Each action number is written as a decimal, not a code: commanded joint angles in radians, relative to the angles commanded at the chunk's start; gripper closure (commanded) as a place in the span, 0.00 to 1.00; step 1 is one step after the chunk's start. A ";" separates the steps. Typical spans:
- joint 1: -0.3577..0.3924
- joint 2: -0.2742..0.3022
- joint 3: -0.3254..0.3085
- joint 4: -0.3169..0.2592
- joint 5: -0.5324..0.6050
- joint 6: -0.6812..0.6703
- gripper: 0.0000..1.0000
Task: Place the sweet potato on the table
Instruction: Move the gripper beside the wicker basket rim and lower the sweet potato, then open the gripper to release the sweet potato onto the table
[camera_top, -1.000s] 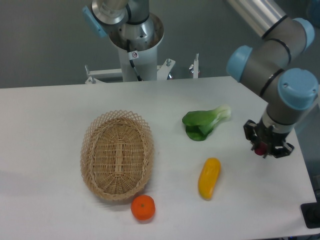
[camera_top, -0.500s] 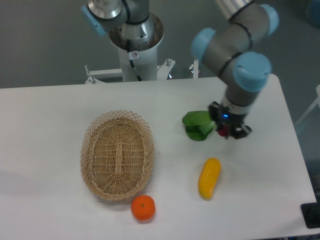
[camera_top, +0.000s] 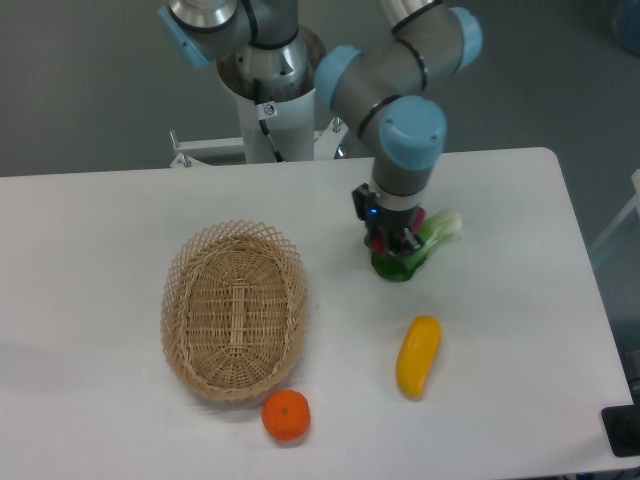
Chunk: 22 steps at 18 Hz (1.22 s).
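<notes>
Within the last second the gripper (camera_top: 390, 243), clenched on what looks like the reddish potato (camera_top: 381, 243), has swung from the table's (camera_top: 100, 220) right edge to above the greens (camera_top: 415, 250) near the far middle, so the potato remains unplaced, and the basket (camera_top: 235, 310) holds nothing.

One fixed high camera — front of the table (camera_top: 120, 420) (facing the arm's base), moderately near.

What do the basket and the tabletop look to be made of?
The basket looks like woven wicker or rattan: tan strands with an open lattice rim. The table appears to be a smooth, matte white laminate or plastic, judging by its even, grainless surface; the exact material is unclear.
</notes>
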 joint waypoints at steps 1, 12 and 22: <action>-0.012 0.002 -0.017 0.000 0.000 0.000 0.83; -0.098 -0.014 -0.080 0.003 -0.009 -0.081 0.70; -0.100 -0.015 -0.065 0.023 -0.012 -0.091 0.00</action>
